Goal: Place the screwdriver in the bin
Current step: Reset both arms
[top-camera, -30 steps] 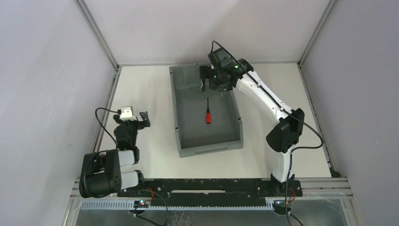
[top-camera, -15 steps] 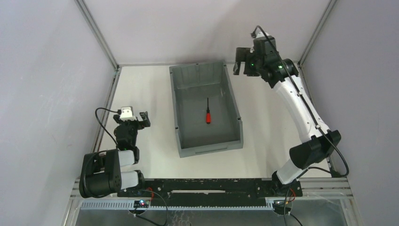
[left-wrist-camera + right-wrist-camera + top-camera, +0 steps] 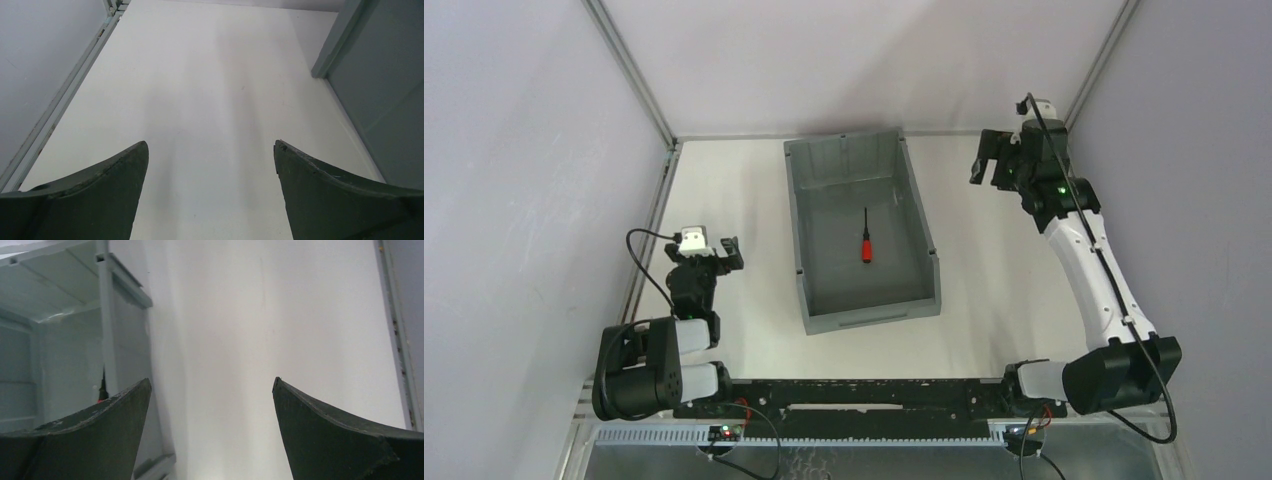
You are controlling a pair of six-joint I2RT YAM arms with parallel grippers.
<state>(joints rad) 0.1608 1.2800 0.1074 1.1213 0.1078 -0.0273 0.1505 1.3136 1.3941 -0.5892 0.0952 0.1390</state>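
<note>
My right claw (image 3: 986, 168) hangs at the upper right of the frame, fingers spread and empty. The screwdriver (image 3: 864, 240) lies inside the bin (image 3: 795, 232), mid-frame. I judge the placing done; next I only need to park clear. My left claw (image 3: 727, 253) at the lower left is spread too.

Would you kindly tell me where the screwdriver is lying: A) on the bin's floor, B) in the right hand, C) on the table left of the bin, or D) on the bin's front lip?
A: the top view shows the screwdriver on the floor of the bin, the right hand open and empty.
</note>
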